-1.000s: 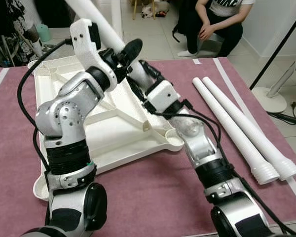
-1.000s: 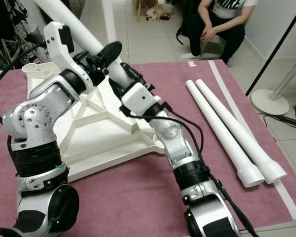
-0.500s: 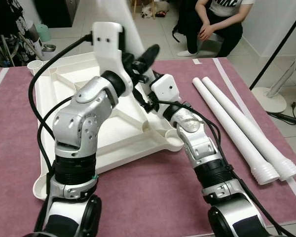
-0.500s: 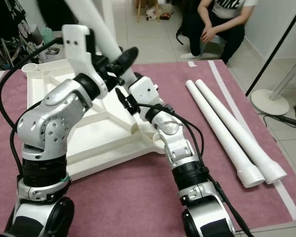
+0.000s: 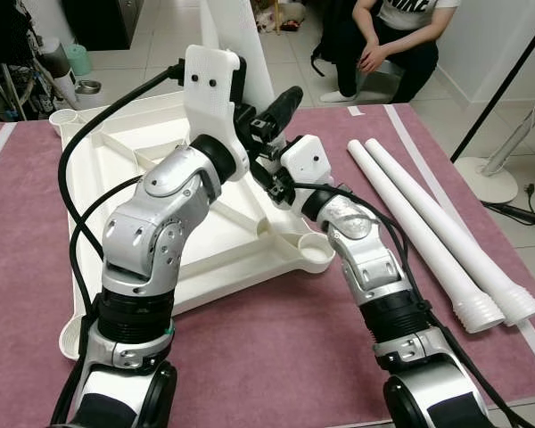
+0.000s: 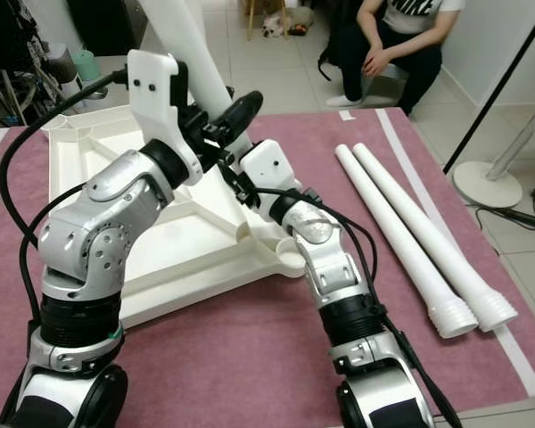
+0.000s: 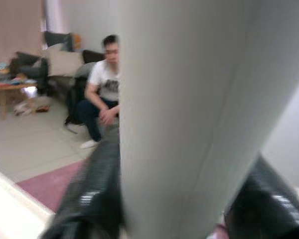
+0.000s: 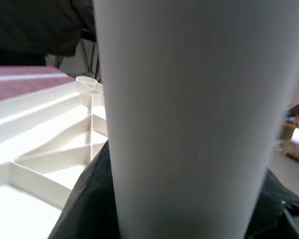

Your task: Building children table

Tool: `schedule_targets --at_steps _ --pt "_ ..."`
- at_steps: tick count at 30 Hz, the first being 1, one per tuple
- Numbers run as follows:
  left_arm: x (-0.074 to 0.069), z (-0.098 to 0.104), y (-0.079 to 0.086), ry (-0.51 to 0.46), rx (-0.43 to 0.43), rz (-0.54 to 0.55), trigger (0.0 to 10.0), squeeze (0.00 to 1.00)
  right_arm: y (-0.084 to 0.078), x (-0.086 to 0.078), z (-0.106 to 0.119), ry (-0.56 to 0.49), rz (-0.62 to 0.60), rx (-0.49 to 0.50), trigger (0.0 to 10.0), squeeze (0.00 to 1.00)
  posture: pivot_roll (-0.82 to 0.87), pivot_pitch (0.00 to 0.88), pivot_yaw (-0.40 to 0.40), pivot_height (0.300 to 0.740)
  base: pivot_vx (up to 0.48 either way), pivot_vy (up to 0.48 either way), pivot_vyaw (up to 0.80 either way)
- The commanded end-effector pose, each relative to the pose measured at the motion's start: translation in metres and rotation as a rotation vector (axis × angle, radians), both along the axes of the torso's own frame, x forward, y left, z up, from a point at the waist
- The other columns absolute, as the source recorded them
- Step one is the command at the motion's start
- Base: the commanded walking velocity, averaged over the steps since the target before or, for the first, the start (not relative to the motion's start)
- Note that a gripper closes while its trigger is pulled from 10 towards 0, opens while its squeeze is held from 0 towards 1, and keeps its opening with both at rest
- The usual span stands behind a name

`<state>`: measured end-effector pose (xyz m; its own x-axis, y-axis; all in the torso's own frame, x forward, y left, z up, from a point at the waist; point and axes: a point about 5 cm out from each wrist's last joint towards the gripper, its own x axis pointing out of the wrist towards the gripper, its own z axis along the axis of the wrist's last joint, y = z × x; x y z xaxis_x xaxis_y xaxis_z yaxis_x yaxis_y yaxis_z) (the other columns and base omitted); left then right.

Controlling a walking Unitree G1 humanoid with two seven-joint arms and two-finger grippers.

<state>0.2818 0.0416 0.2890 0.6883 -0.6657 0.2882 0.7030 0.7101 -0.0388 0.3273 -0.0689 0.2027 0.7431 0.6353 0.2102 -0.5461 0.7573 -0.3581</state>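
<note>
The white table top point(image 5: 116, 178) lies upside down on the maroon rug, ribs facing up, with a round leg socket point(image 5: 316, 254) at its near right corner. A white table leg point(image 5: 236, 36) rises steeply above the top's middle and runs out of the picture. My left gripper point(image 5: 263, 111) is shut on this leg, one black finger point(image 5: 283, 100) wrapping its right side. Just below, my right gripper point(image 5: 260, 174) is shut on the same leg. In the wrist views the leg point(image 7: 189, 119) point(image 8: 184, 119) stands between dark fingers point(image 7: 94, 194) point(image 8: 87, 199).
Two more white legs point(image 5: 428, 232) lie side by side on the rug to the right. A person point(image 5: 392, 36) crouches on the tiled floor beyond the rug. A stand's round base point(image 5: 486, 178) and a slanting black pole sit at the right edge.
The leg has swung from a lean toward the left to nearly upright. My left gripper shifted right with it and my right gripper sank a little, both still holding it.
</note>
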Motion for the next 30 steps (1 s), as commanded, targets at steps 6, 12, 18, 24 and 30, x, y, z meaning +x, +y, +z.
schedule_targets --at_steps 6,12,18,24,30 --pt "-0.015 -0.008 -0.012 0.039 0.023 -0.279 10.0 1.00 0.004 -0.002 0.017 -0.018 0.018 0.102 0.0 0.00 0.04 0.000 0.063 0.740 0.000 0.000 0.00" --pt "-0.009 -0.012 0.019 0.125 -0.072 -0.264 10.0 0.00 -0.027 0.003 0.033 -0.032 -0.062 0.209 0.0 0.00 0.04 0.000 0.069 0.740 0.000 0.000 0.00" --pt "0.007 -0.020 0.049 0.198 -0.165 -0.120 10.0 0.00 -0.050 -0.003 0.038 -0.030 -0.091 0.245 0.0 0.00 0.03 0.000 0.078 0.740 0.000 0.000 0.00" --pt "0.016 -0.038 0.080 0.209 -0.007 0.094 10.0 0.00 -0.065 -0.024 0.023 0.063 -0.068 0.259 10.0 0.00 0.03 0.000 0.080 0.740 0.000 0.000 0.00" --pt "0.014 -0.045 0.083 0.158 0.153 0.106 10.0 0.00 -0.070 -0.034 0.008 0.139 -0.002 0.171 10.0 0.00 0.02 0.000 0.091 0.740 0.000 0.000 0.00"
